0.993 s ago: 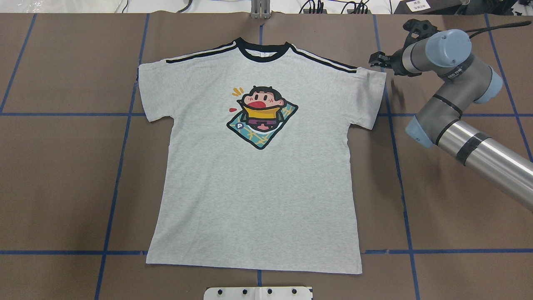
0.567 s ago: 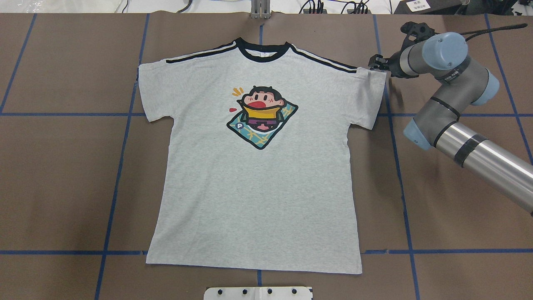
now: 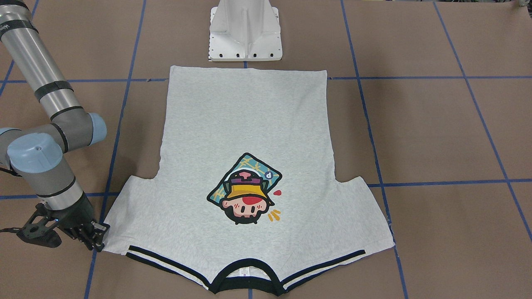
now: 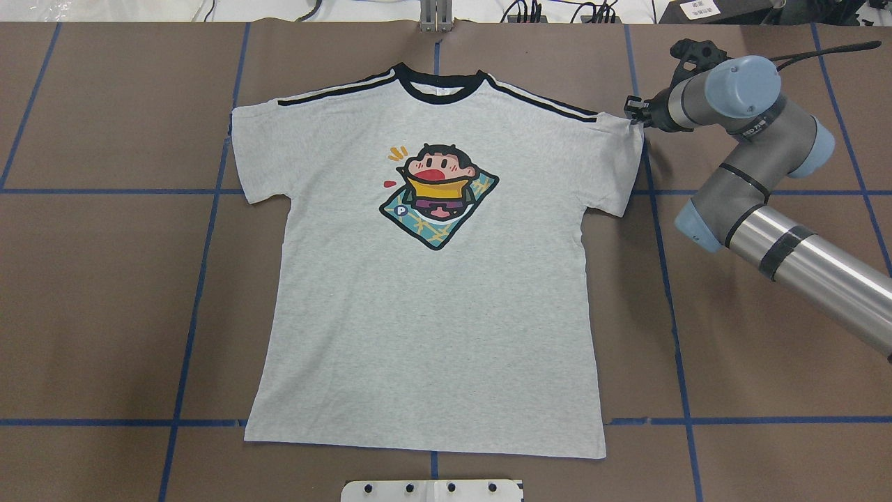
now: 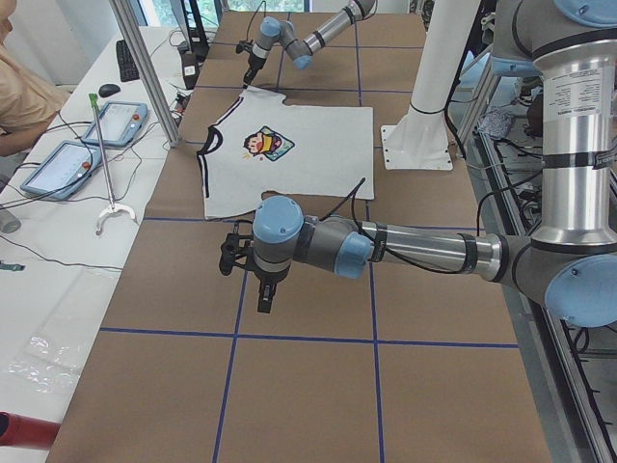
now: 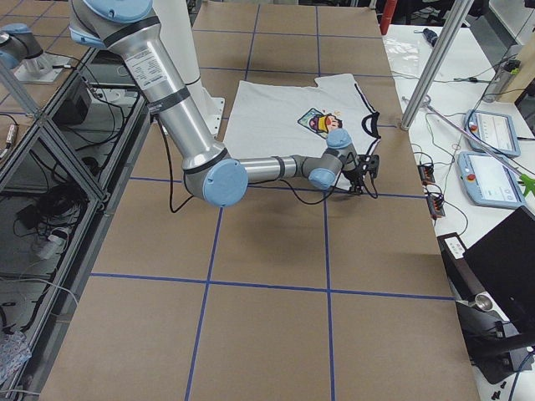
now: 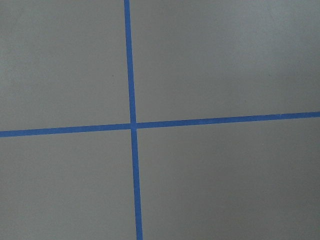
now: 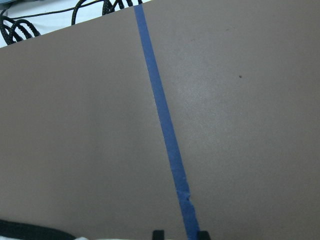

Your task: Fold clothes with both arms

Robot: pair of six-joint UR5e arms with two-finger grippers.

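The table (image 4: 766, 432) is covered in brown paper, marked into large squares by blue tape (image 4: 669, 293). The grey T-shirt (image 4: 432, 328) lies flat and print-up at the table's middle. Its hem is just short of the white pedestal (image 3: 245, 37) at the robot's edge, and its black collar points toward the operators' edge.

The right arm (image 4: 801, 244) reaches in from the table's right end. The right gripper (image 4: 633, 111) sits low at the outer corner of the sleeve on that side. Its wrist camera shows the two fingertips (image 8: 158, 234) apart, with tape between them and no cloth pinched.

The left arm (image 5: 415, 249) hangs over bare paper near the table's left end, well apart from the shirt. The left gripper (image 5: 264, 307) points down; whether it is spread or closed cannot be told.

Beyond the operators' edge stands a white bench (image 5: 58, 251) with black cables (image 8: 20, 27), two control tablets (image 5: 116, 121), a keyboard (image 5: 126, 60) and a person's sleeve (image 5: 24, 96). An aluminium post (image 5: 145, 68) rises at that edge.
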